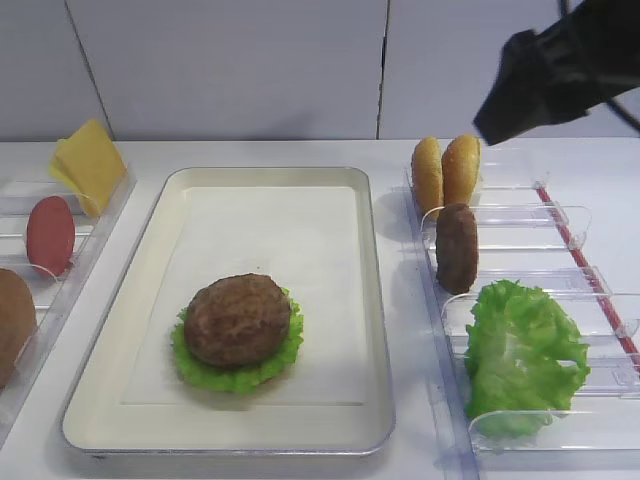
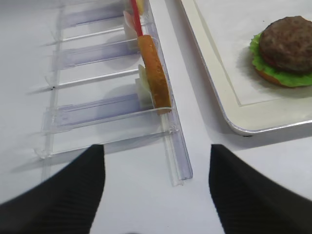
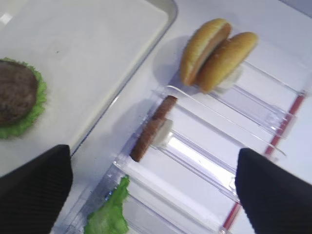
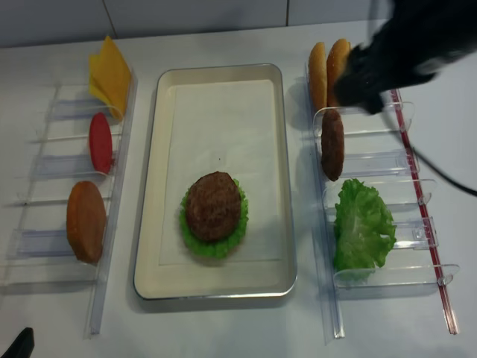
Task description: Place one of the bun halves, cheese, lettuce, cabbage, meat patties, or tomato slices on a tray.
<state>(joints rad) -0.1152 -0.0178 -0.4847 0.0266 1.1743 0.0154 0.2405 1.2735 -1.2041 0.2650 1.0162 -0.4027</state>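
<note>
On the cream tray (image 1: 376, 300) a meat patty (image 1: 238, 318) lies on lettuce (image 1: 200, 365), with a bun half (image 2: 267, 77) showing beneath. A second patty (image 1: 457, 248) stands on edge in the right rack, behind it two bun halves (image 1: 445, 172), in front a lettuce leaf (image 1: 525, 355). My right gripper (image 3: 153, 195) hovers open and empty high over that rack, near the standing patty (image 3: 152, 129). My left gripper (image 2: 156, 195) is open and empty over bare table at the front end of the left rack. That rack holds cheese (image 1: 90, 162), a tomato slice (image 1: 50, 235) and a bun half (image 1: 12, 325).
Clear plastic racks flank the tray, the right rack (image 1: 560, 225) with a red strip along its outer side and the left rack (image 2: 97, 114) close to the tray's rim. A white wall stands behind the table.
</note>
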